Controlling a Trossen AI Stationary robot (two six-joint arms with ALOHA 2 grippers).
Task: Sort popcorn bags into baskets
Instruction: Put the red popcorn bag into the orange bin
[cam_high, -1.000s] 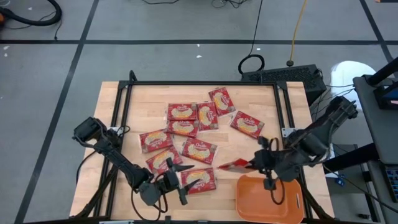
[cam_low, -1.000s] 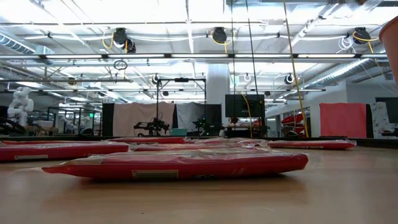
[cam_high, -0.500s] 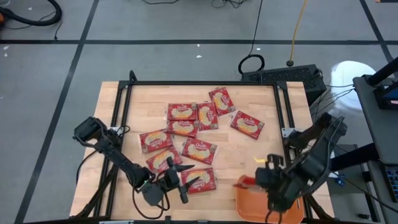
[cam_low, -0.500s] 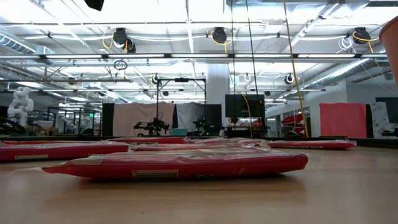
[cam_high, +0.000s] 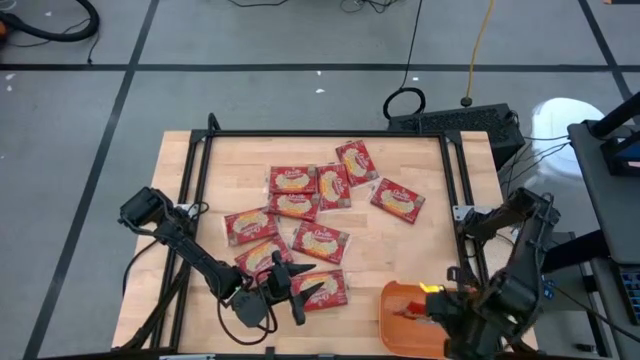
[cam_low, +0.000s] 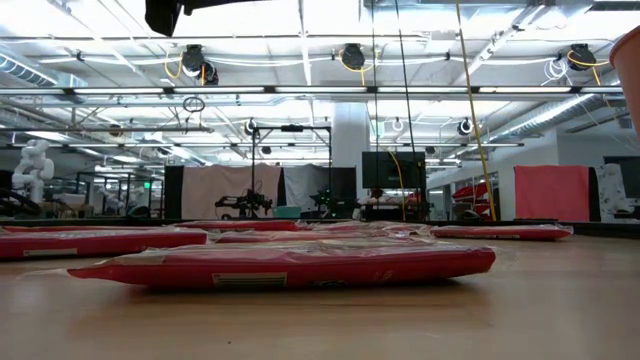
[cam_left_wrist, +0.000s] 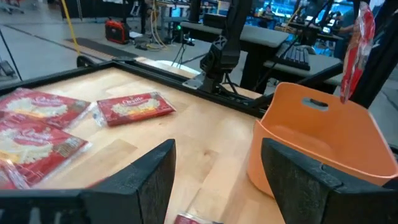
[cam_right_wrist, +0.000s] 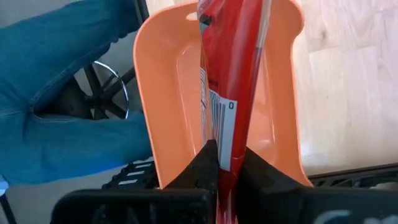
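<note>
Your left gripper (cam_high: 300, 290) hovers above the nearest packet (cam_high: 322, 290), jaws spread wide, gripping nothing yet. Your right gripper (cam_right_wrist: 225, 171) has swung over the orange basket (cam_high: 395, 310), clamped on a hanging packet (cam_right_wrist: 229, 93); release comes next.

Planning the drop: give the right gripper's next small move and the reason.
Probably lower slightly, then open. The right gripper is shut on a popcorn bag hanging edge-down over the orange basket, so releasing should drop it inside.
</note>
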